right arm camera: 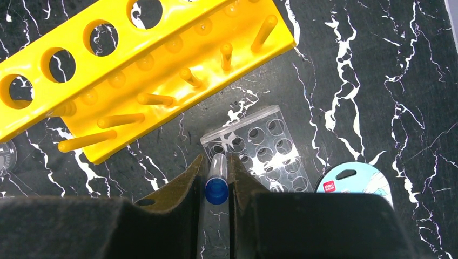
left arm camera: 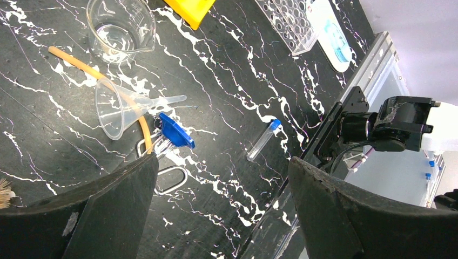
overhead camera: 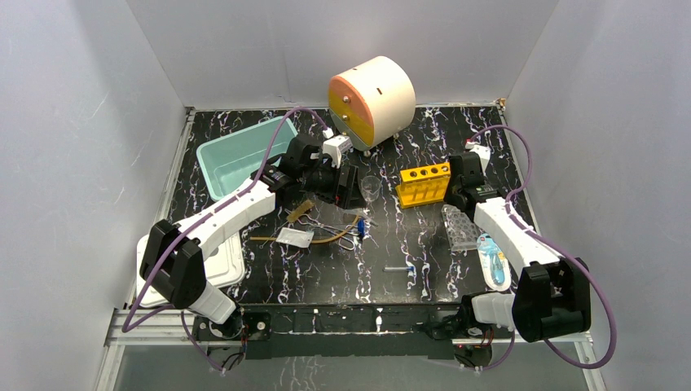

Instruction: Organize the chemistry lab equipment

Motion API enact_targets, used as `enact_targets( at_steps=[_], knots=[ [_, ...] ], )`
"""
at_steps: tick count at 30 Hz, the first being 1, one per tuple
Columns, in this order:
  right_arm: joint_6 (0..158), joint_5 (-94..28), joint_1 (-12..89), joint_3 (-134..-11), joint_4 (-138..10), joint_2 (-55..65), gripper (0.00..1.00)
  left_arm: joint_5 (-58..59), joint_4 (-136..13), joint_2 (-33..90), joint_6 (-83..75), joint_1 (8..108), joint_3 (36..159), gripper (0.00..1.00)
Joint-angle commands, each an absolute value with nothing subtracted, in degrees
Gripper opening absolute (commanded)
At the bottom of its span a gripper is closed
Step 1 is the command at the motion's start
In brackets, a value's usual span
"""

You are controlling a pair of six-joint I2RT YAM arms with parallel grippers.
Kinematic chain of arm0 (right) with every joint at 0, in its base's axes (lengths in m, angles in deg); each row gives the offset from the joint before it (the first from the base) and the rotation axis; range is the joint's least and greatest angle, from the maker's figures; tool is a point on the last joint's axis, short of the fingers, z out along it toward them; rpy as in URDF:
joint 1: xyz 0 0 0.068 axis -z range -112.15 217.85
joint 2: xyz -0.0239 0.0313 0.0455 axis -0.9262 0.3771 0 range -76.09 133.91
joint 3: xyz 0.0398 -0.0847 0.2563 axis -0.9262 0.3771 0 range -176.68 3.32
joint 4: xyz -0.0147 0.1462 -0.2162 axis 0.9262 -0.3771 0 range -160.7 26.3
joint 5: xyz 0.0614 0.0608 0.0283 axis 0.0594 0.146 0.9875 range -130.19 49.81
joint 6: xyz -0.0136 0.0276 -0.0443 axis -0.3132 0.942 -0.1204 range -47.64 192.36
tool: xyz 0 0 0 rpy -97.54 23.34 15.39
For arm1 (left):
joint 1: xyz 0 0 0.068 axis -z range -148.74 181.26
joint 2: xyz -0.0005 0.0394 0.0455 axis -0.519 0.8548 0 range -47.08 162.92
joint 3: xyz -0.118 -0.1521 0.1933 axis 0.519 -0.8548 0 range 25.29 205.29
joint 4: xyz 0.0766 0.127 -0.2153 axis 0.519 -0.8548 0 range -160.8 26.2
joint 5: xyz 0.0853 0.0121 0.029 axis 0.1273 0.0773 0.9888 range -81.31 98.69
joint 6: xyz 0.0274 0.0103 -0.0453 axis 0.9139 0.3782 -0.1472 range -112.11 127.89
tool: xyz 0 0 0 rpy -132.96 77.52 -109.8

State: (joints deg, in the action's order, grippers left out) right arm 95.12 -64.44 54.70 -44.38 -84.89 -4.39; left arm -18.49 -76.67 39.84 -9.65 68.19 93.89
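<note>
1. The right gripper [right arm camera: 215, 162] was clamped on a blue-capped tube [right arm camera: 217, 182] with its cap toward the wrist camera. It was held over the far end of the clear well plate [right arm camera: 264, 145], just beside the yellow holed rack [right arm camera: 146, 59].
2. The left gripper [left arm camera: 219, 167] was spread wide with nothing between its fingers. It hung above the black marbled table [left arm camera: 243, 81], near the cluster of small items.
3. The clear plastic funnel [left arm camera: 120, 108] lay on its side across an orange rubber hose [left arm camera: 75, 60]. A clear beaker [left arm camera: 120, 27] stood upright just beyond it.
4. A loose tube [left arm camera: 263, 140] with a blue cap lay alone on the table, apart from the funnel.
5. The ring handles of the metal scissor-like forceps [left arm camera: 168, 179] lay beside a blue clip [left arm camera: 175, 131], close to the left finger.
6. Seen from above, the brown brush [overhead camera: 300, 212] and the white packet [overhead camera: 294, 237] lay near each other, to the left of the forceps.
7. A teal bin [overhead camera: 236, 159] sat at the far left of the table.
</note>
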Motion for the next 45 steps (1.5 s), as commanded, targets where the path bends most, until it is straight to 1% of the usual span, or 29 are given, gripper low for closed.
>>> enact_targets(
  at_steps=[1, 16, 19, 22, 36, 39, 45],
  knots=[
    [96.29, -66.06, 54.49, -43.52, -81.30, -5.78, 0.14, -20.05, -76.02, 39.48, -8.96, 67.98, 94.35, 0.89],
    [98.58, -66.47, 54.49, -40.52, -77.06, -4.16, 0.15, -20.17, -75.05, 39.47, -8.72, 68.00, 95.25, 0.89],
    [99.27, -66.59, 54.49, -40.30, -76.98, -3.19, 0.17, -20.16, -75.07, 39.45, -8.67, 67.96, 95.53, 0.89],
    [99.83, -66.84, 54.49, -40.46, -77.12, -2.77, 0.22, -20.08, -75.23, 39.33, -8.54, 68.00, 95.45, 0.89],
    [99.01, -67.28, 54.50, -42.51, -78.01, 0.04, 0.29, -21.29, -74.61, 39.80, -8.72, 68.00, 95.43, 0.90],
    [98.94, -67.40, 54.49, -43.10, -78.54, 0.58, 0.33, -21.48, -74.46, 39.92, -8.72, 68.00, 95.54, 0.90],
    [99.05, -67.35, 54.51, -45.72, -81.66, -0.25, 0.46, -20.92, -74.91, 39.94, -8.49, 68.00, 96.12, 0.91]
  ],
)
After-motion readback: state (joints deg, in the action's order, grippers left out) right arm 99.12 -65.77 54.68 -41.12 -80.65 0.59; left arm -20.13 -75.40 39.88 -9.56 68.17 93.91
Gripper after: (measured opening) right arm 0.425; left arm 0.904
